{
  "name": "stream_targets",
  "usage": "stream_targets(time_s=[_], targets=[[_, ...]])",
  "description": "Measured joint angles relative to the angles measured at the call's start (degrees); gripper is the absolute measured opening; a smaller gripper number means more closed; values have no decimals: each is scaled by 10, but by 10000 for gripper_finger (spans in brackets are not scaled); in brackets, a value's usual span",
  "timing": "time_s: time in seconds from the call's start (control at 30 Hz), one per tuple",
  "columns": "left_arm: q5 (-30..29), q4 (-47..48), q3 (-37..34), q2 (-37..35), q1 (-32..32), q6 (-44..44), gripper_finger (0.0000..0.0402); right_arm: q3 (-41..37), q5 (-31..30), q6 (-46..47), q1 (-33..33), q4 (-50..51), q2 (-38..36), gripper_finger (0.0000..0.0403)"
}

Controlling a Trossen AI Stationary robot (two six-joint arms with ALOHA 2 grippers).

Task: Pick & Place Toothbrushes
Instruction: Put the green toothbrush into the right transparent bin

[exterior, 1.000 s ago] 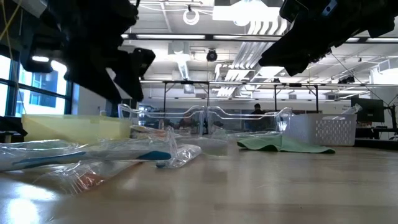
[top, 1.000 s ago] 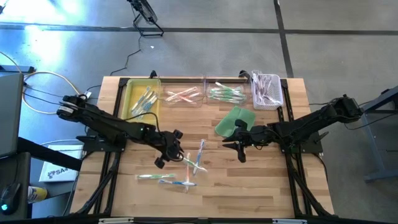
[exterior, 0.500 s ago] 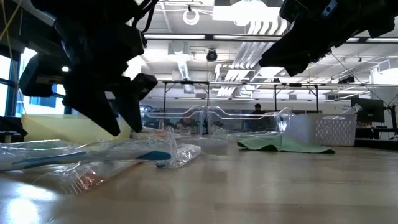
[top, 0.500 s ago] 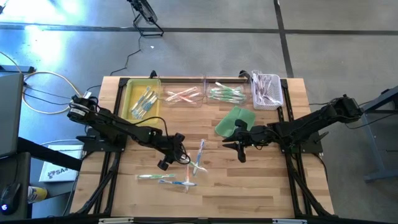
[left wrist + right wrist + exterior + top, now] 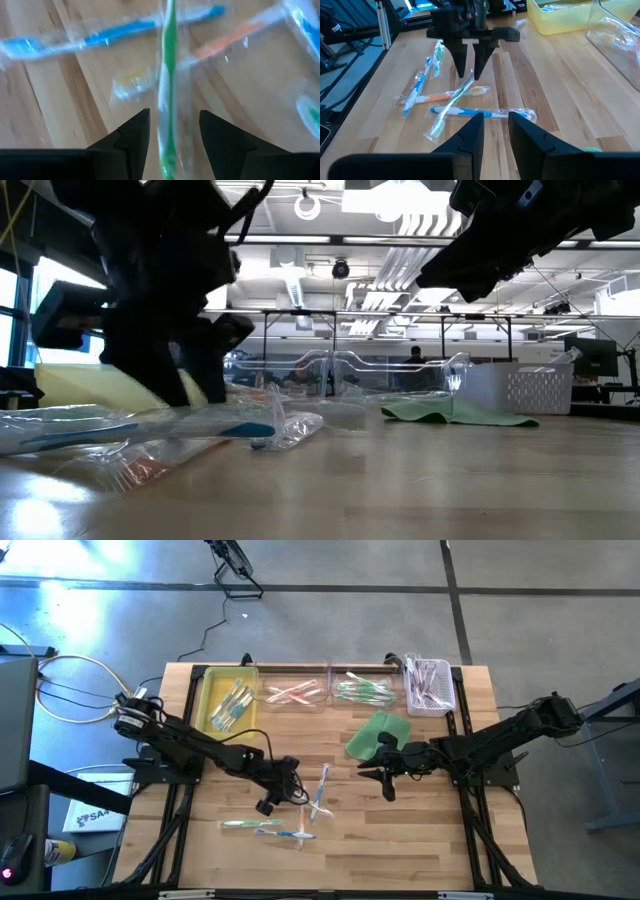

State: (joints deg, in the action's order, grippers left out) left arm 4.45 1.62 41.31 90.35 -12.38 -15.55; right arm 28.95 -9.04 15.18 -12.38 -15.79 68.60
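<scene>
Toothbrushes sit lower centre; the green one is straddled by the open left gripper, best lowered squarely before closing. Right gripper, part-open, empty.

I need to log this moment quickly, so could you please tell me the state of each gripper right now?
Left gripper: open, fingers straddling a green toothbrush on the table, not gripping it.
Right gripper: open, holding nothing, above the table.

Bins and a cloth on a wooden worktop

Along the far edge sit a yellow bin, two clear trays side by side, and a white slotted basket; a green cloth lies just in front.
</scene>
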Motion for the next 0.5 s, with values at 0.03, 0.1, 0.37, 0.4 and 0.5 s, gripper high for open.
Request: stream_targets(time_s=[0.03,0.1,0.37,0.4,0.5], targets=[[0,2,-1,0,0,3,168,0,0,0,0,1,0,81],[1,-28,2,13,0,8,168,0,0,0,0,2,0,81],[1,-18,0,26,0,11,168,0,0,0,0,6,0,81],[2,-19,0,26,0,11,168,0,0,0,0,6,0,81],[1,-19,0,26,0,11,168,0,0,0,0,6,0,81]])
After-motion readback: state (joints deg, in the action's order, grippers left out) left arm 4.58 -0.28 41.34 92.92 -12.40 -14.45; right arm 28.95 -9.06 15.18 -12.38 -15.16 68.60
